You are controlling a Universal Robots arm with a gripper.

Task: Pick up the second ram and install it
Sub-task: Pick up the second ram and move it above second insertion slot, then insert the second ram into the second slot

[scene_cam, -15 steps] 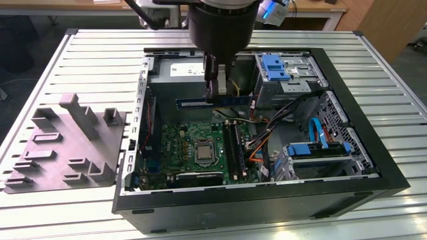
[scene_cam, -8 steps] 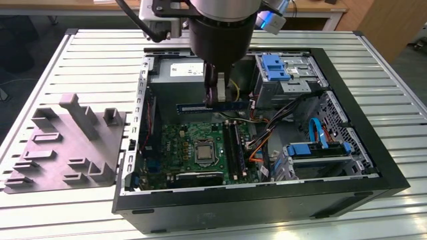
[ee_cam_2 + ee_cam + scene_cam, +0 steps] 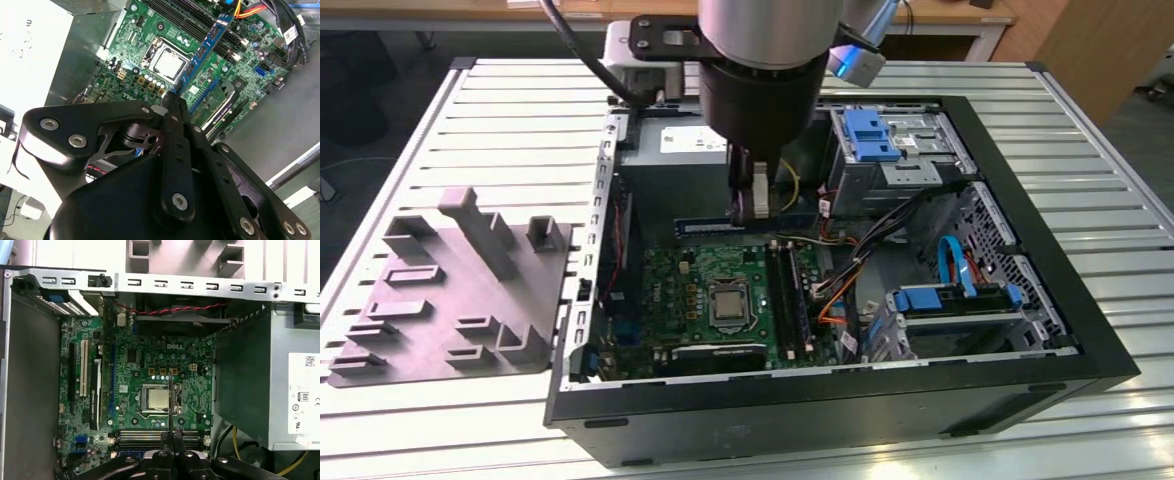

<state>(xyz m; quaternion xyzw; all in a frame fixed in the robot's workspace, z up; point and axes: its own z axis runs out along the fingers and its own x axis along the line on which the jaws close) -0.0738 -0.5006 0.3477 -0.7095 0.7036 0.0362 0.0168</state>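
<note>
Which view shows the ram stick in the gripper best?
The second wrist view: the second ram shows its chip-lined face, held in the gripper. The exterior view shows a strip partly behind the fingers; the first wrist view, its thin edge.

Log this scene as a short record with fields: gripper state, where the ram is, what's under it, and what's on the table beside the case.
gripper: shut on the second ram
ram position: held in the air inside the open computer case, apparently not seated in a slot
below it: green motherboard
near it: grey power supply
beside the case: purple-grey tray, on the exterior view's left
</note>
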